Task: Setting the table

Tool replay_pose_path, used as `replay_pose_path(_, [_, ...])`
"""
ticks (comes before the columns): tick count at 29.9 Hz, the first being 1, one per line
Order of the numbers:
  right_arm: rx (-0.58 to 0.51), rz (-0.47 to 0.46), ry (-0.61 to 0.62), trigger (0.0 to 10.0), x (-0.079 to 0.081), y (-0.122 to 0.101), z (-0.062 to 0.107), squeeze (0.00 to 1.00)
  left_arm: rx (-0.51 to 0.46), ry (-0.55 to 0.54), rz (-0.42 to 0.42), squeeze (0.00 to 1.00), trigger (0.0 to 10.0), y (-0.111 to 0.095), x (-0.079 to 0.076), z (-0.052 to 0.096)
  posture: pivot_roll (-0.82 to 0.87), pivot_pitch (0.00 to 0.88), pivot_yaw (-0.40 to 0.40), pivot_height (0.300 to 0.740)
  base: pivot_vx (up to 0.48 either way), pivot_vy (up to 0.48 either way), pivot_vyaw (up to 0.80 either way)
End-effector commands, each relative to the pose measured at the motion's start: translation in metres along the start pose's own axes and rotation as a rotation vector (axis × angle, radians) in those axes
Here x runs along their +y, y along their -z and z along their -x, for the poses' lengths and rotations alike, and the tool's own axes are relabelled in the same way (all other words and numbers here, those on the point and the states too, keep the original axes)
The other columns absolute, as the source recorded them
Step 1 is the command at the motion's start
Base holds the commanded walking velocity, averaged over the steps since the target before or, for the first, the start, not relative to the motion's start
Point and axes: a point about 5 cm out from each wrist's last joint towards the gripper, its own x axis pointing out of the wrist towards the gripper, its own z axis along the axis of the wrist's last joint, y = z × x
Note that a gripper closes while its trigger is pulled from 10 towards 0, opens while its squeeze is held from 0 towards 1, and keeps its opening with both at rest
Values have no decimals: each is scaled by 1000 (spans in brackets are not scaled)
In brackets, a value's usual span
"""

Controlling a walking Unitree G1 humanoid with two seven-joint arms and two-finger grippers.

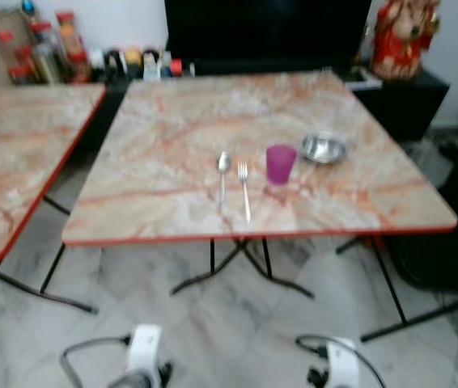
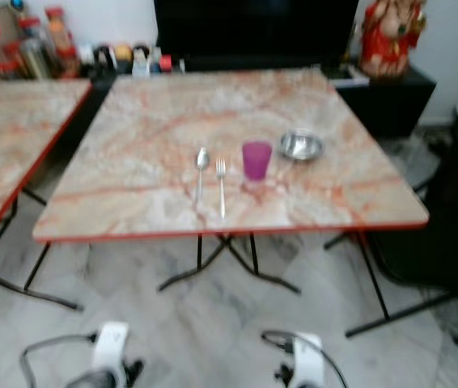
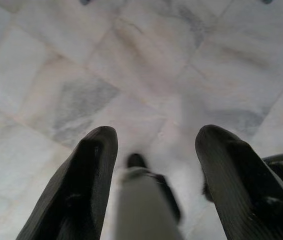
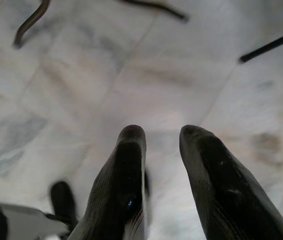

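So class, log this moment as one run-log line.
table: spoon, fork, purple cup, steel bowl | left gripper open, idle | right gripper open, idle

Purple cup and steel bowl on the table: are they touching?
Apart. The left eye view shows a strip of marbled tabletop between the purple cup and the steel bowl, which sits to its right and slightly farther back.

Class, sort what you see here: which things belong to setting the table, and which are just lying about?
For the job: metal spoon, metal fork, purple plastic cup, small steel bowl.

Lying about: spice jars, red-and-gold figurine, black screen.
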Motion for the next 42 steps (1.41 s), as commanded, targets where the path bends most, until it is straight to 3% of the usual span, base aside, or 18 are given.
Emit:
replay_pose_path(1, [5, -1, -26, 10000, 11, 1, -1, 0, 7, -27, -23, 0, 10000, 2, 11, 2, -107, 0, -2, 740, 0, -469, 0])
replay_pose_path(18, [12, -10, -24, 10000, 11, 5, 0, 0, 5, -29, -19, 0, 10000, 2, 11, 2, -106, 0, -5, 740, 0, -469, 0])
replay_pose_path(28, [13, -11, -26, 10000, 11, 6, 0, 0, -18, -33, -28, 0, 10000, -6, 8, 0, -102, 0, -9, 740, 0, -55, 0])
replay_pose_path(38, [1, -13, -33, 10000, 12, 2, -1, 0, -218, -84, -40, 0, 10000, -44, 12, 0, -98, 0, -16, 740, 0, 0, 0])
replay_pose_path(39, [0, -13, -36, 10000, 13, 2, -1, 0, -325, -123, -46, 0, 10000, -61, 15, 3, -97, 0, -17, 740, 0, 0, 0])
replay_pose_path(42, [-2, -14, -38, 10000, 13, 2, -1, 0, -440, -129, -64, 0, 10000, -80, 14, 7, -97, 0, -17, 740, 0, 0, 0])
